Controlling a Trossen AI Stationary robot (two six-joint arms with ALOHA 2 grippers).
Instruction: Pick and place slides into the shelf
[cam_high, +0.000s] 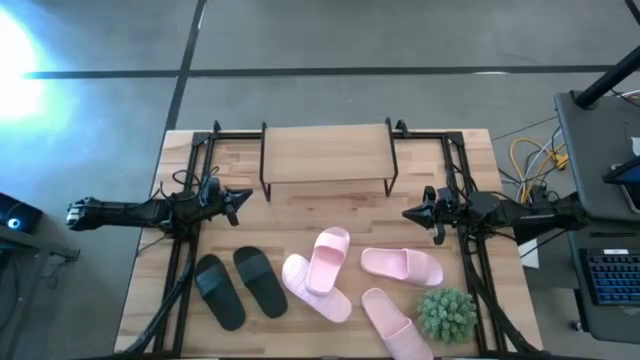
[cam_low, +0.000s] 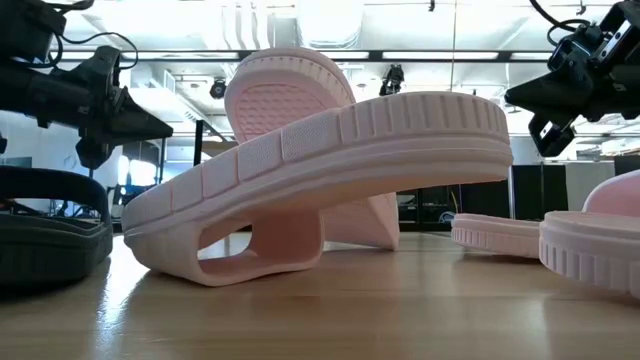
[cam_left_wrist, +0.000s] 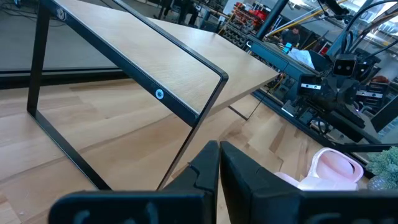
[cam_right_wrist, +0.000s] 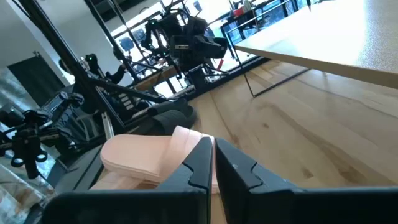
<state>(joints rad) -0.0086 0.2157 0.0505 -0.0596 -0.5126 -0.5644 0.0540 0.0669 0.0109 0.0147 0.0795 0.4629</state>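
The shelf (cam_high: 325, 152) stands at the table's far middle, a light wood board on thin black legs (cam_left_wrist: 186, 134). Two black slides (cam_high: 240, 285) lie flat at the near left. Several pink slides lie at the near middle and right; one (cam_high: 328, 260) rests tilted with its heel on another (cam_high: 318, 295), seen close up in the low view (cam_low: 330, 170). My left gripper (cam_high: 245, 196) hovers shut, level, left of the shelf's near corner. My right gripper (cam_high: 408, 212) hovers shut at the right, above the table and beyond the pink slides.
A green plant ball (cam_high: 446, 313) sits at the near right beside two pink slides. Black frame rails (cam_high: 190, 230) run along both table sides. Bare wood (cam_high: 330, 205) lies between the shelf and the slides. Cables and a keyboard lie off the table's right.
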